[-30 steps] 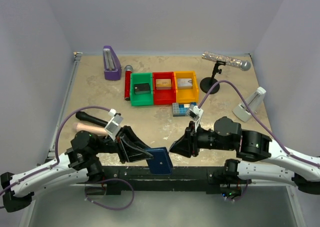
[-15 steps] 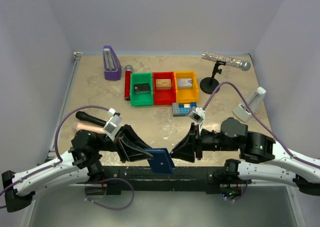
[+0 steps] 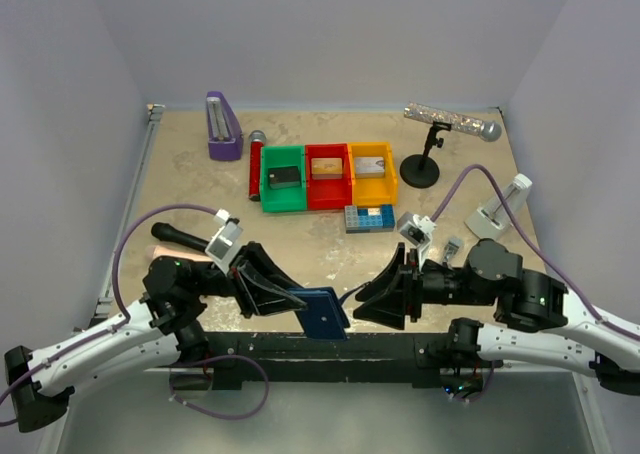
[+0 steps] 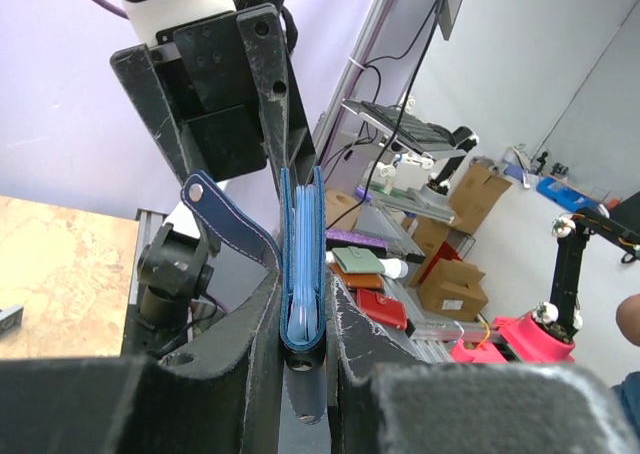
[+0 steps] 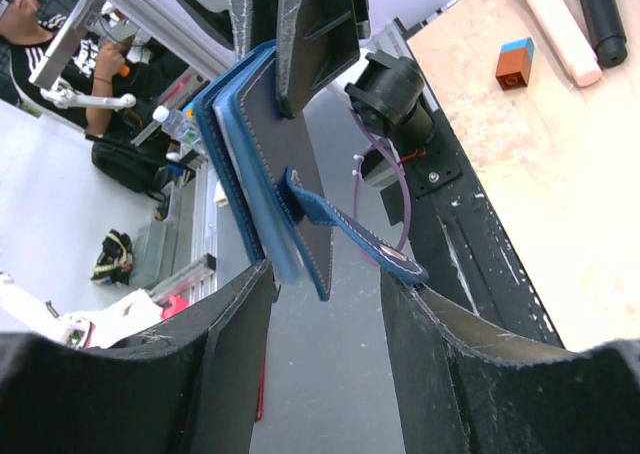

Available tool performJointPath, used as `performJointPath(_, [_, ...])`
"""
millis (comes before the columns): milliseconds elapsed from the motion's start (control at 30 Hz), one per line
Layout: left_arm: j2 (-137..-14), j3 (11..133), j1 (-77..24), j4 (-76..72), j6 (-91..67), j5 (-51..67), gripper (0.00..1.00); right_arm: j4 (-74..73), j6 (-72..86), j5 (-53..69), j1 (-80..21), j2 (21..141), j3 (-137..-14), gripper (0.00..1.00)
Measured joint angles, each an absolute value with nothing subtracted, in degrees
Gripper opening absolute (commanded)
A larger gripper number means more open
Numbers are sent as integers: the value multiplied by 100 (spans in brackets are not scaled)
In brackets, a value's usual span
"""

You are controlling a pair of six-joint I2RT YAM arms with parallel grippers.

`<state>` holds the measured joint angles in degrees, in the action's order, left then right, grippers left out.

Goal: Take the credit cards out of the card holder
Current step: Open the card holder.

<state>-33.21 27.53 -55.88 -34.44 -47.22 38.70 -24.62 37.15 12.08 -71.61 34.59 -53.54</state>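
Observation:
My left gripper (image 3: 300,304) is shut on the navy card holder (image 3: 324,314) and holds it on edge above the table's front edge. In the left wrist view the card holder (image 4: 302,244) is folded between my fingers, pale blue pockets showing, snap tab (image 4: 225,214) hanging loose. My right gripper (image 3: 372,299) is open just right of it. In the right wrist view the card holder (image 5: 255,164) hangs ahead of my open right gripper (image 5: 325,284), with the tab (image 5: 350,236) near one finger. A black card (image 3: 283,177), a gold-tan card (image 3: 327,168) and a silvery card (image 3: 371,164) lie in bins.
Green (image 3: 265,196), red (image 3: 328,196) and yellow (image 3: 372,191) bins stand mid-table. A blue studded plate (image 3: 368,217) lies before them. A purple stand (image 3: 223,126), a red cylinder (image 3: 256,169), a microphone stand (image 3: 420,166) and a white device (image 3: 500,209) are further off. A black handle (image 3: 185,239) lies left.
My right arm has drawn back to the right, away from the card holder. My left gripper has kept hold of the card holder and lifted it slightly.

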Motion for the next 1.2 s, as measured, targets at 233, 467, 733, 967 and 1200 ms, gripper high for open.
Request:
performJointPath(233, [-3688, 2753, -5588, -3819, -4943, 4034, 0, -2438, 3710, 1308, -7199, 3876, -5354, 52])
performJointPath(467, [-3892, 2753, -5568, -4097, -5175, 4160, 0, -2397, 3710, 1411, -7212, 4007, -5356, 53])
performJointPath(733, [-4021, 2753, -5564, -4388, -5312, 4202, 0, -2246, 3710, 1603, -7220, 4106, -5378, 54])
performJointPath(967, [-4200, 2753, -5566, -4722, -5496, 4209, 0, -2228, 3712, 1599, -7282, 4292, -5481, 53])
performJointPath(1200, [-4176, 2753, -5570, -4709, -5492, 4141, 0, -2263, 3715, 1555, -7332, 4541, -5662, 31])
